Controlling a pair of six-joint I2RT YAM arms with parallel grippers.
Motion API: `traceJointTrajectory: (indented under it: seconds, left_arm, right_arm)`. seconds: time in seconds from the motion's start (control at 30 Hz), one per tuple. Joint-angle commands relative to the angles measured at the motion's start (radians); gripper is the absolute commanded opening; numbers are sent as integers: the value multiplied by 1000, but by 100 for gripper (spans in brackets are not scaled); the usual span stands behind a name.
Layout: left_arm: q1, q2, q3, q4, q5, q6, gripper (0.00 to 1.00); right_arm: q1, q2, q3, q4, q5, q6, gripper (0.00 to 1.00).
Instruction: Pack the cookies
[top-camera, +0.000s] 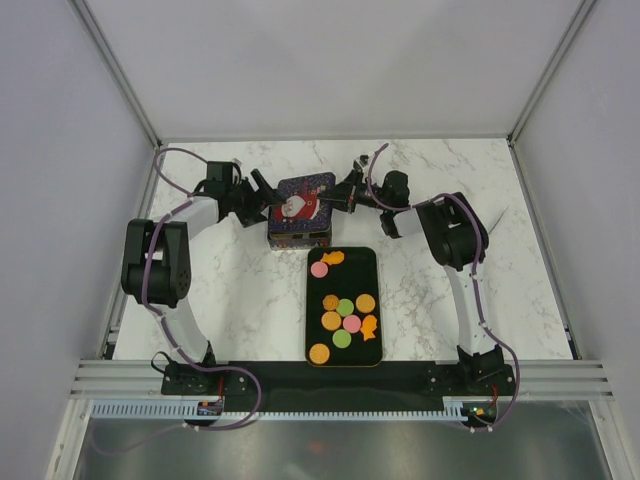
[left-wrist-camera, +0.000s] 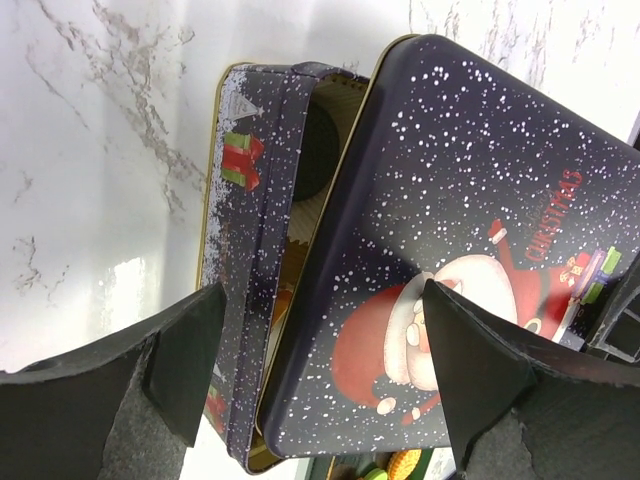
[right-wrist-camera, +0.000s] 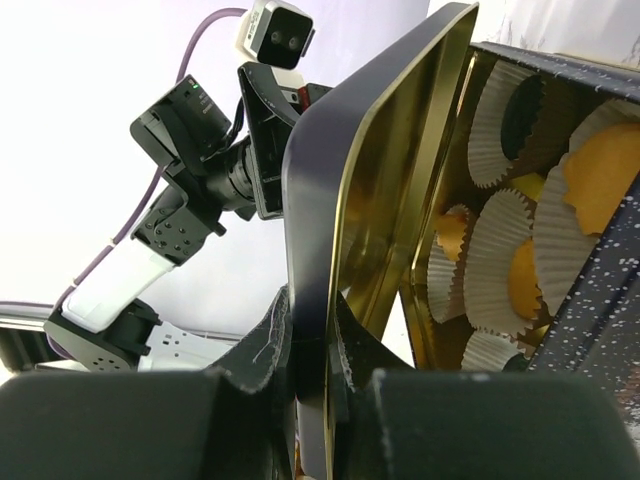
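Colourful cookies (top-camera: 345, 307) on black tray (top-camera: 362, 275)

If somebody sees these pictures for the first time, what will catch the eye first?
First, the dark blue Christmas tin at the far middle of the table: the right arm's fingers pinch the edge of its Santa lid, tilted up, so white paper cups show inside. The left arm's fingers stand open at the tin's other side. Nearer the arms, orange, pink and green cookies lie on a black tray.
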Motion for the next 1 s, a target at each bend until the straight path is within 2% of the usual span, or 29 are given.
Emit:
traceJointTrajectory:
  seconds: [0.0,0.1,0.2,0.33,0.37,0.5,0.73,0.97]
  left_arm:
    - [-10,9,29,-37,-37,52,87]
    - [-13,4,31,-35,-36,53,88]
    - [-16,-3,22,-22,-31,52,88]
    - [-16,-19,14,-9,-33,50,89]
    - [-16,-23,14,-11,-36,52,89]
    - [-16,-43,14,-11,-40,53,90]
    - [-16,-39,3,-20,-50,52,91]
    - [-16,-42,2,-20,-53,52,90]
  right_arm:
    - [2,25,-2,75,-33,3,10]
    - [2,35,1,92,-42,20,10]
    - [2,51,8,194,-42,78,11]
    - [4,120,61,470,-27,317,9]
    - [2,130,72,492,-22,337,9]
    - [14,128,95,491,-36,335,9]
    - [30,107,90,359,-57,229,10]
    - [37,121,98,337,-60,204,10]
